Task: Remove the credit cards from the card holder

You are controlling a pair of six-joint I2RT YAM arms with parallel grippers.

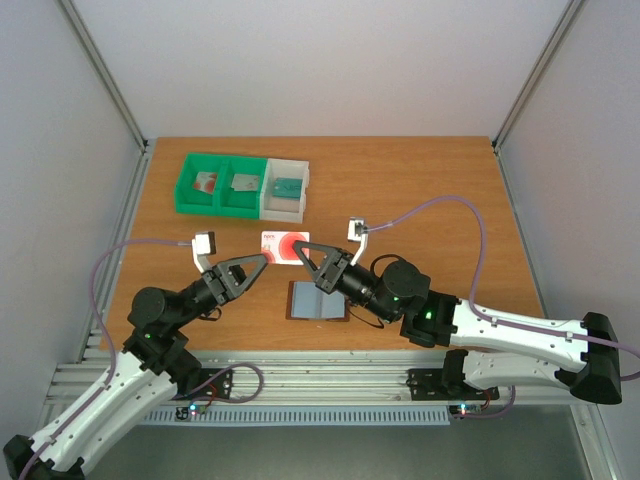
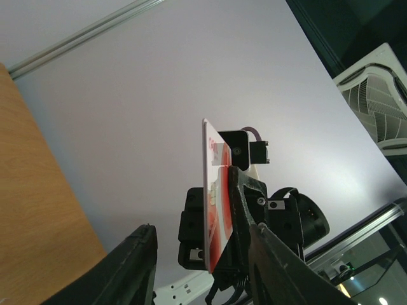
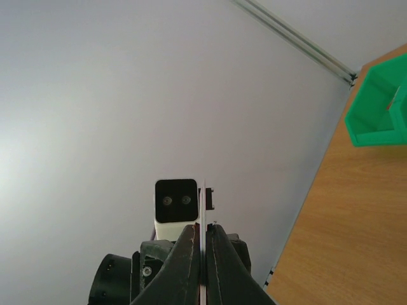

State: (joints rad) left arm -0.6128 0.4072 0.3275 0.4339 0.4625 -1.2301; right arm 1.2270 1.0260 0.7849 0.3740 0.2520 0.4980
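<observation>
A white credit card with a red mark (image 1: 285, 246) is held up in the air above the table, between the two grippers. My right gripper (image 1: 304, 252) is shut on it; the right wrist view shows the card edge-on (image 3: 203, 200) pinched between the shut fingers (image 3: 203, 230). My left gripper (image 1: 258, 263) is open, its jaws on either side of the card's free end (image 2: 215, 190) without touching it (image 2: 200, 227). The card holder (image 1: 318, 300) lies open and flat on the table below, brown with blue-grey pockets. No other card shows in it.
A green bin (image 1: 222, 185) and an adjoining white bin (image 1: 285, 188) stand at the back left, each compartment with a small card-like item in it. The green bin also shows in the right wrist view (image 3: 375, 108). Grey walls enclose the table.
</observation>
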